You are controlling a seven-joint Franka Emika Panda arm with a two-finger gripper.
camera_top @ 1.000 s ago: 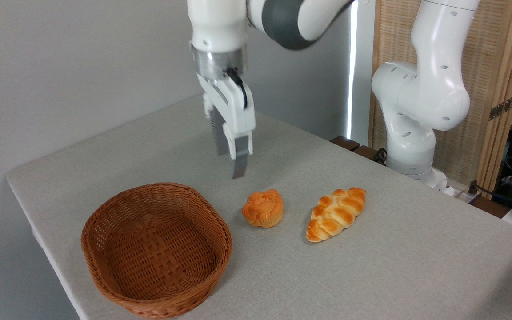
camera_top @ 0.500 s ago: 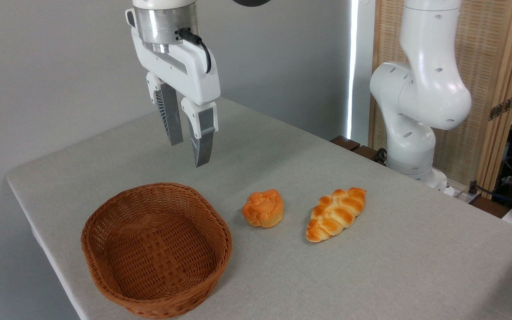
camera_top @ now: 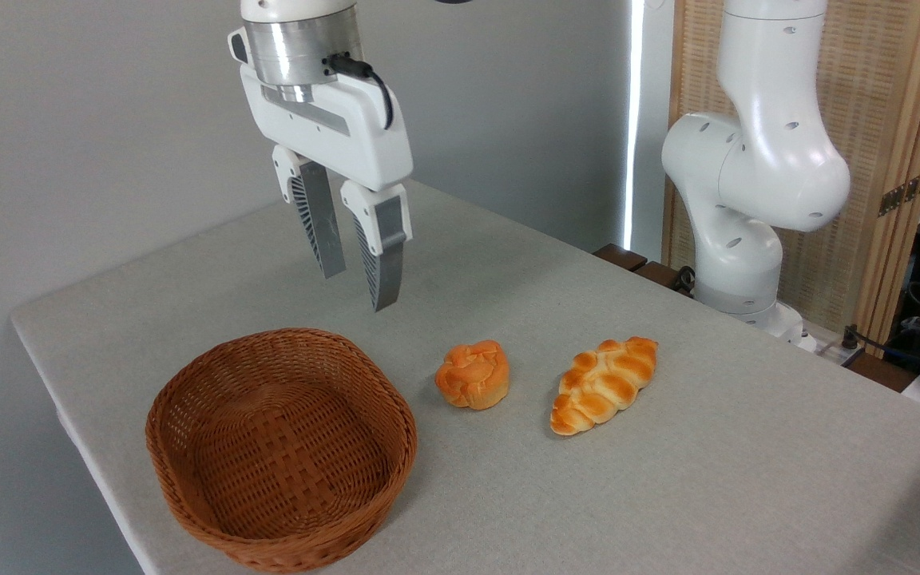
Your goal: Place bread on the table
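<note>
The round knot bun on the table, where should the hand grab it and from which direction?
Probably from straight above, fingers closing across the middle of the bread. It sits flat on the table with its sides exposed, clear of the basket and braided loaf. The hand hangs open above.

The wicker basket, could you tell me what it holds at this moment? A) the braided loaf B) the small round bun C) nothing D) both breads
C, since the wicker basket shows only bare weave inside, while the small round bun and the braided loaf both lie on the table to its right, and the gripper hangs open and empty above.
</note>
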